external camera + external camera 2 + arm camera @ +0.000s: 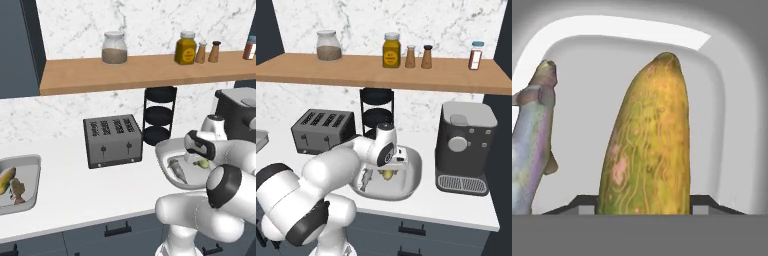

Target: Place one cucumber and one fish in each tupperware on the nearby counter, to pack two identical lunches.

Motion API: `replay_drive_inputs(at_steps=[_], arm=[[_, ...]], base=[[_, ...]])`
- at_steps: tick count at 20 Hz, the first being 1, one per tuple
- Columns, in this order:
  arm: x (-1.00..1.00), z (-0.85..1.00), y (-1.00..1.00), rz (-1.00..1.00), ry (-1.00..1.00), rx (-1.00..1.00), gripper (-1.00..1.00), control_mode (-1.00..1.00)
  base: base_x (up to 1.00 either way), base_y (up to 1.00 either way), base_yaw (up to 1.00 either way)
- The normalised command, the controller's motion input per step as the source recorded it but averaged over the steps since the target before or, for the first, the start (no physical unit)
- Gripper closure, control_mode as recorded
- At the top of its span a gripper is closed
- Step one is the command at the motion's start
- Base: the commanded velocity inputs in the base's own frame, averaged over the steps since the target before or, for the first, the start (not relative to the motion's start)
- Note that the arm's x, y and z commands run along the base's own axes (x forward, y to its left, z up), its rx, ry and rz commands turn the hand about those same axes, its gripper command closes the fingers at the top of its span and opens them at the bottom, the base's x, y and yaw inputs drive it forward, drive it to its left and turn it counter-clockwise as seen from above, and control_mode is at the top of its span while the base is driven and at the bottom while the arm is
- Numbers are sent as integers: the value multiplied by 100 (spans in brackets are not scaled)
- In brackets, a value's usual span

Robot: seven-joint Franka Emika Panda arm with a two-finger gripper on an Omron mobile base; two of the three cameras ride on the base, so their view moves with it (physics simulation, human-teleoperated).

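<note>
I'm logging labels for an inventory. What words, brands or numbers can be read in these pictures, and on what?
None can be read.
Yellow jar: label too blurred to read.
Blue-capped bottle: label too small to read.
Toaster and coffee machine: no readable markings.

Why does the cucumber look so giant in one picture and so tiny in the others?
Hand view: the camera sits right at the gripper, so the cucumber looms large, with the fish beside it, cut off at the edge. Left base view: the camera sits farther back, so cucumber and fish look small in the tray. Right base view: the cucumber peeks out under the arm.
</note>
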Motion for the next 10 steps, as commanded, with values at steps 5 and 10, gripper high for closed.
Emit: replay_drive_inputs(at_steps=[5, 10], arm=[[3, -2, 0, 0, 0, 0, -100, -100], [0, 15, 10, 0, 1, -4, -100, -100]], base=[[0, 0, 0], [0, 0, 0]])
